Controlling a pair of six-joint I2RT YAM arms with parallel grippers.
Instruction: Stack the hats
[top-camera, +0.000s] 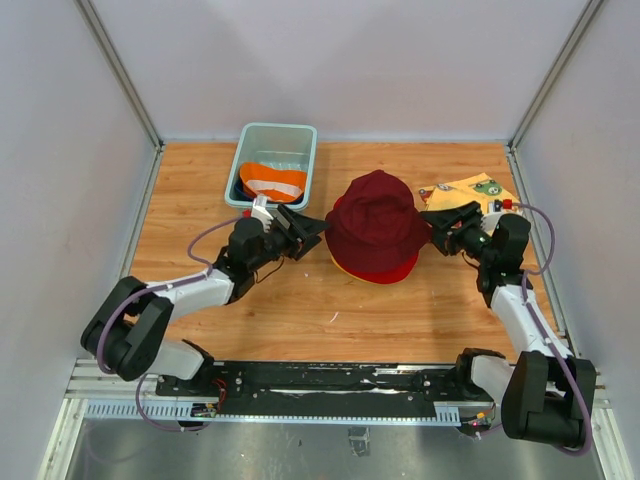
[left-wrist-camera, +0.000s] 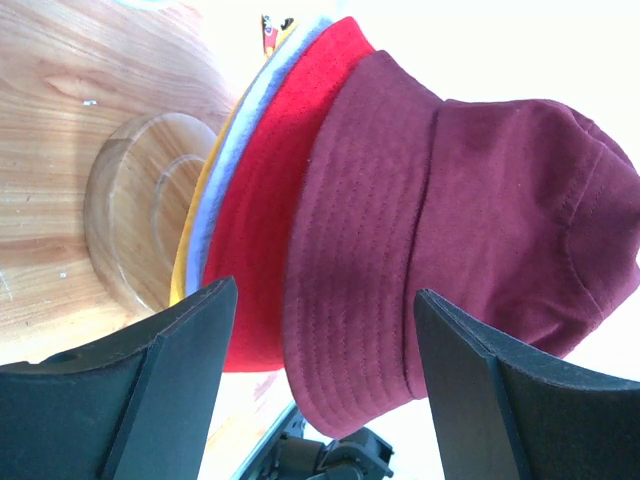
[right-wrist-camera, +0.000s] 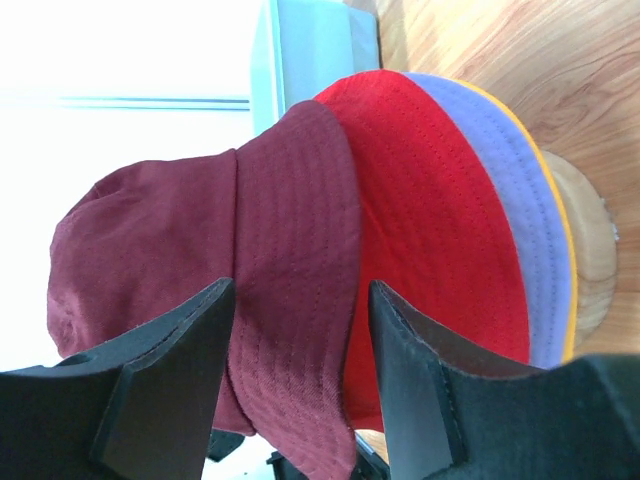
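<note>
My left gripper (top-camera: 312, 232) and right gripper (top-camera: 435, 226) gape empty beside the stacked maroon hat (top-camera: 372, 215); I reckon closing both on its brim to adjust it comes next.

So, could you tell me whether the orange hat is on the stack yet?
No, the orange hat lies in the tub, apart from the maroon hat topping the others.

Hat stack (top-camera: 372, 225) on stand (left-wrist-camera: 140, 210), mid-table; tub (top-camera: 305, 165) behind-left; cloth (top-camera: 470, 190) right.
</note>
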